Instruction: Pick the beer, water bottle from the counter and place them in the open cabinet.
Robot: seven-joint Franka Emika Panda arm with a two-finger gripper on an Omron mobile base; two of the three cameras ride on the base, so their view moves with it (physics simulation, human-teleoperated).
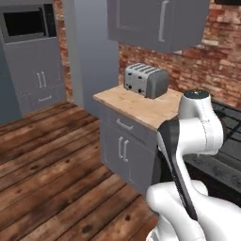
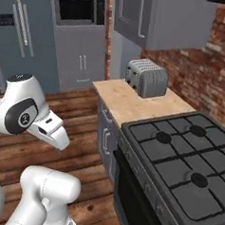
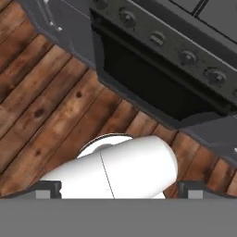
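Observation:
The counter [image 1: 141, 107] [image 2: 134, 105] is a light wood-grain top over grey drawer cabinets, and a toaster stands on it. The beer, the water bottle and the open cabinet are out of view. In the hand view my gripper [image 3: 119, 189] points down at the wooden floor in front of the oven. Its two dark fingertips [image 3: 47, 187] stand wide apart at the bottom corners, open, with nothing between them. My white arm is folded close to the base in both base views.
A silver toaster [image 1: 146, 80] [image 2: 146, 78] stands at the counter's back. A black stove [image 2: 187, 162] adjoins the counter on the right, its oven front [image 3: 152, 69] just ahead of the hand. Grey door cabinets [image 1: 155, 21] hang above. A microwave [image 1: 26, 21] sits far left.

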